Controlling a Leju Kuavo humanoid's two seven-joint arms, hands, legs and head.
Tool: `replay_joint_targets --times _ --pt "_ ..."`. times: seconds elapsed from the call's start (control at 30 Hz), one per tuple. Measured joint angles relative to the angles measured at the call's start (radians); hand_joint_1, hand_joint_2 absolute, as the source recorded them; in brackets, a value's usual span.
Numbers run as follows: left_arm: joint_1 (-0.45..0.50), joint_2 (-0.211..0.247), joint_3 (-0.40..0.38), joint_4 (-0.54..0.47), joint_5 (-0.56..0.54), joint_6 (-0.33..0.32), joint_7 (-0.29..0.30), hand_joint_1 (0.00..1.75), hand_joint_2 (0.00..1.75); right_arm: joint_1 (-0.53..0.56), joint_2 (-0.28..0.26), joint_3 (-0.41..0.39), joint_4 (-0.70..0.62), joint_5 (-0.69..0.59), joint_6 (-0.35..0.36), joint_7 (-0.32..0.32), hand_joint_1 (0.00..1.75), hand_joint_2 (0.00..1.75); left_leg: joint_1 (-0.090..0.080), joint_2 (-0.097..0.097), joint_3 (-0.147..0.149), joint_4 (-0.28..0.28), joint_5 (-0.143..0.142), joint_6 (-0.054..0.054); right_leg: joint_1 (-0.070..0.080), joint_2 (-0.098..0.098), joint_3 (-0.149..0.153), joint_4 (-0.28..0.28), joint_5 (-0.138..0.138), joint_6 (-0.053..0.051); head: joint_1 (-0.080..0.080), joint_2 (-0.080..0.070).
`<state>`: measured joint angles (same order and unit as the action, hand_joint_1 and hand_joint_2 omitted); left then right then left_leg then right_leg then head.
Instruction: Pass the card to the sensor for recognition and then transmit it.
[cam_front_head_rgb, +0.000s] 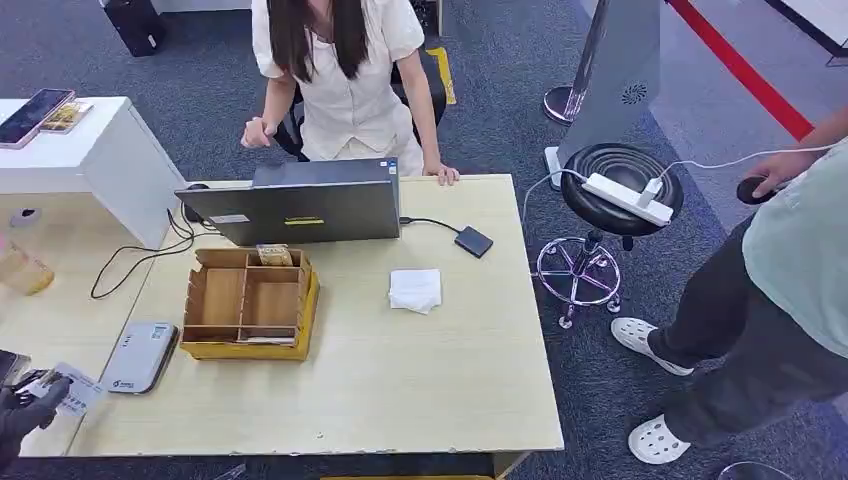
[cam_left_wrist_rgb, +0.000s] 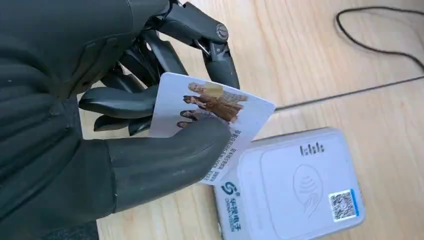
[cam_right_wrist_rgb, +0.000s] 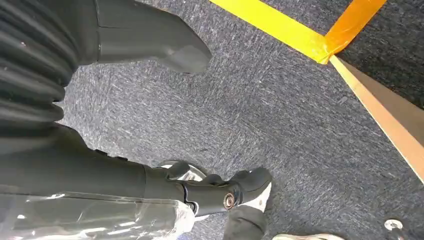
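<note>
My left hand (cam_front_head_rgb: 22, 412) is at the table's front left corner and pinches a white card (cam_front_head_rgb: 78, 392) printed with a photo of people. In the left wrist view the thumb (cam_left_wrist_rgb: 165, 160) presses on the card (cam_left_wrist_rgb: 210, 107) from one side and the dark fingers (cam_left_wrist_rgb: 125, 100) back it from the other. The card's lower edge hangs just over a corner of the grey card sensor (cam_left_wrist_rgb: 295, 185). That sensor (cam_front_head_rgb: 140, 356) lies flat on the table just right of the hand. My right hand (cam_right_wrist_rgb: 65, 150) hangs over the carpet, fingers apart, holding nothing.
On the wooden table (cam_front_head_rgb: 420, 390) stand a partitioned wooden tray (cam_front_head_rgb: 250, 300), a laptop (cam_front_head_rgb: 300, 205), a white paper wad (cam_front_head_rgb: 415, 290) and a small dark drive (cam_front_head_rgb: 473, 241). One person (cam_front_head_rgb: 340, 80) sits behind the laptop. Another person (cam_front_head_rgb: 790, 270) stands at right by a stool (cam_front_head_rgb: 620, 180).
</note>
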<state>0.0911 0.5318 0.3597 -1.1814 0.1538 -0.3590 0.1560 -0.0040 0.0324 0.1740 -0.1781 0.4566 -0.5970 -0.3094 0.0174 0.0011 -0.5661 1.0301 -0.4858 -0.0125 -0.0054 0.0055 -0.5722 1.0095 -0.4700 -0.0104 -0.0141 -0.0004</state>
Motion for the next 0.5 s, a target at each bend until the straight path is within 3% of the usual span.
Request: replay_joint_targets --times 0.33,0.5 --pt "0.001 0.012 0.005 -0.071 0.213 -0.087 0.047 1.75 1.75 0.000 0.000 0.003 0.000 0.017 0.008 0.006 0.00 1.75 0.000 0.000 0.000 0.000 0.000 0.000 0.000 0.000 0.000 0.000 0.000 0.000 0.000 0.000" --pt "-0.002 0.013 -0.004 -0.109 0.334 -0.088 0.072 1.75 1.75 0.000 0.000 0.007 0.000 0.021 0.016 0.005 0.00 1.75 0.000 0.000 0.000 0.000 0.000 0.000 0.000 0.000 0.000 0.000 0.000 0.000 0.000 0.000"
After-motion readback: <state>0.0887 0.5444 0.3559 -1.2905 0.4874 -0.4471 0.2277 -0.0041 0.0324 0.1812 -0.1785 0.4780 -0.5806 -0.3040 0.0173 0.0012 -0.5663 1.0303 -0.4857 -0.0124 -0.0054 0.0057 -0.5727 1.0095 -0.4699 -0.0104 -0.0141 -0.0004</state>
